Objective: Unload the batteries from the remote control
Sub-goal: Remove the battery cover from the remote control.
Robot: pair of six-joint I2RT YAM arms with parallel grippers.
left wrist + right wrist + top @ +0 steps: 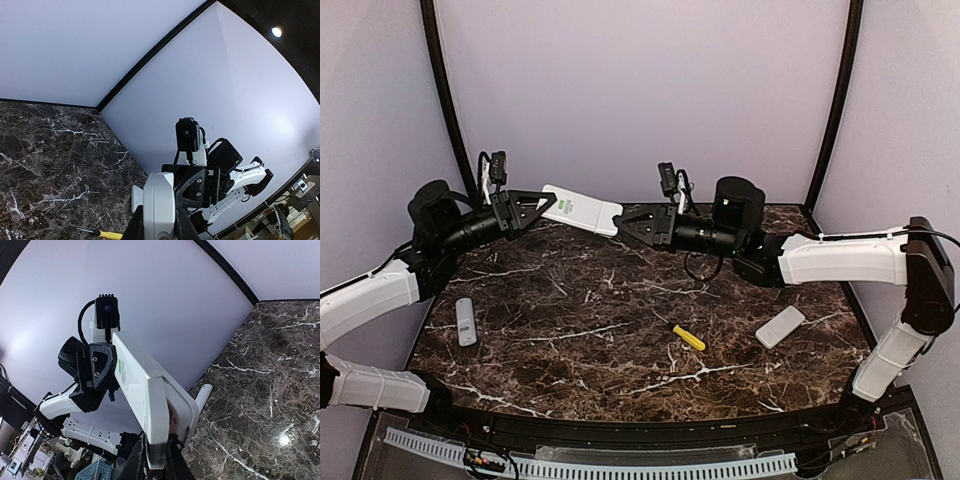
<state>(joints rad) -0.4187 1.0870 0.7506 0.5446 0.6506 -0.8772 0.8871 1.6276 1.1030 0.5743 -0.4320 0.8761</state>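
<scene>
A white remote control with a green label is held in the air over the back of the table, between both grippers. My left gripper is shut on its left end; the left wrist view shows that end edge-on between the jaws of the left gripper. My right gripper is shut on its right end, and in the right wrist view the right gripper clamps the raised back panel. A thin orange-red sliver shows in the gap under that panel. No loose batteries are in view.
A small grey remote lies at the left of the marble table, and a white remote at the right. A yellow-handled screwdriver lies between them near the front. Walls close in behind.
</scene>
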